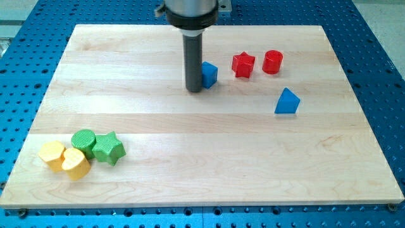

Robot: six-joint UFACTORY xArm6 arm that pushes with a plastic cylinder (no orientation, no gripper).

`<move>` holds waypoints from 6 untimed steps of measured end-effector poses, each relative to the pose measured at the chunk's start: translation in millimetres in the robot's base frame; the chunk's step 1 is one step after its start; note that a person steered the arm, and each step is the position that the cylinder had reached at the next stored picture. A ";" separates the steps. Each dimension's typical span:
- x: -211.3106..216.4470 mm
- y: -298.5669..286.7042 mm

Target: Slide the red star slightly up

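red star [243,64] sits in the upper right part of the desk [190,158], flat, small, points look crisp, nothing leaning on it. just to its right is a red cylinder [273,61], near but apart as far as i can tell. to its left, a blue block [209,74], shape not clear, and my tip [194,90] is right against that block's left side, touching or nearly so. no fingers on this rig, just the rod, so released or clenched doesn't apply. risk as i see it: tip is on the wrong side and level with the star, not below it. going straight right would shove the blue block into the star and push it sideways toward the red cylinder. need to route below the blue block first, then come up under the star's centre. off-centre contact on a star point will likely spin it instead of sliding it. overshoot could run it toward the desk's top edge. blue triangular block [286,101] lower right sits near the approach path, mind it. green cylinder [83,140], green star [109,147], two yellow blocks [64,159] far lower left, irrelevant.
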State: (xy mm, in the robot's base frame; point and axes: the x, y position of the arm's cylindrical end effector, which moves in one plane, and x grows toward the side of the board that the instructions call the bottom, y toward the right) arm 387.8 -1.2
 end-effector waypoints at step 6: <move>-20.6 92.9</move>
